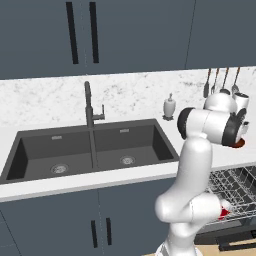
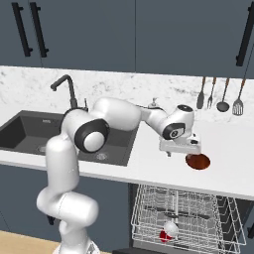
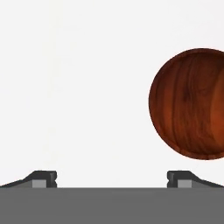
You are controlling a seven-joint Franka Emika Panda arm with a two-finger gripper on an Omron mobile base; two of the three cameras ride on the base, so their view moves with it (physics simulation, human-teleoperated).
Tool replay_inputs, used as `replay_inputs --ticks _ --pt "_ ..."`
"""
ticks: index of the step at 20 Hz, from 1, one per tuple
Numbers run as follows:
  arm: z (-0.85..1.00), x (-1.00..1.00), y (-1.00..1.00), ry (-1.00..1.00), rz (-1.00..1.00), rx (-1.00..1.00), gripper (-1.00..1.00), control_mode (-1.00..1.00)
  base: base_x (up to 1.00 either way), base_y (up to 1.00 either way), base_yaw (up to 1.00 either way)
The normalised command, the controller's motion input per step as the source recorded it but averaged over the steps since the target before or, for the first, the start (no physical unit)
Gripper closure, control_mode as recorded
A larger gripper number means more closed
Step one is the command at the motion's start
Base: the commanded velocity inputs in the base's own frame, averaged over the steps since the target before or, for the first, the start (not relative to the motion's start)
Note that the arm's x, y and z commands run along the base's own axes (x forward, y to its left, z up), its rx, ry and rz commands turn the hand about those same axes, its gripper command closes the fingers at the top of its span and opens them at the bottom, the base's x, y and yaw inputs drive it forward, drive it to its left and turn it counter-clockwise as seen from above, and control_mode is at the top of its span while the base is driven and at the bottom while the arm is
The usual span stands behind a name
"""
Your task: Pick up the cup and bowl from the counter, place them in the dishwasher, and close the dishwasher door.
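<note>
Above the worktop (image 2: 149,163), the end effector (image 2: 179,149) hangs wide open and empty beside the bowl (image 2: 198,161), ready to grab it, while the cup (image 2: 167,232) already lies in the dishwasher (image 2: 198,213).

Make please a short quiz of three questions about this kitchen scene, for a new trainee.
1. True or false: the cup lies in the dishwasher rack.
2. Where is the bowl? A) in the sink B) on the counter C) in the rack
3. Fill in: the gripper above the counter is ____ and holds nothing.

Key: 1 true; 2 B; 3 open.
</note>
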Motion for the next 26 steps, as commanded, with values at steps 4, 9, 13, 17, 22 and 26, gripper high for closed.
replay_inputs --ticks 4,9,13,17,22,26 --pt "-0.03 0.23 -0.24 0.0 0.0 0.0 -1.0 -1.0 0.0 0.0 0.0" --pt "-0.05 0.36 -0.27 0.0 0.0 0.0 -1.0 -1.0 0.0 0.0 0.0" --pt "-0.15 0.37 -0.25 0.0 0.0 0.0 -1.0 -1.0 0.0 0.0 0.0" --pt "-0.16 0.18 -0.14 0.0 0.0 0.0 -1.0 -1.0 0.0 0.0 0.0" --pt "-0.14 0.03 -0.06 0.0 0.0 0.01 -1.0 -1.0 0.0 0.0 0.0" --pt "-0.26 0.0 0.0 0.0 0.0 0.0 -1.0 -1.0 0.0 0.0 0.0"
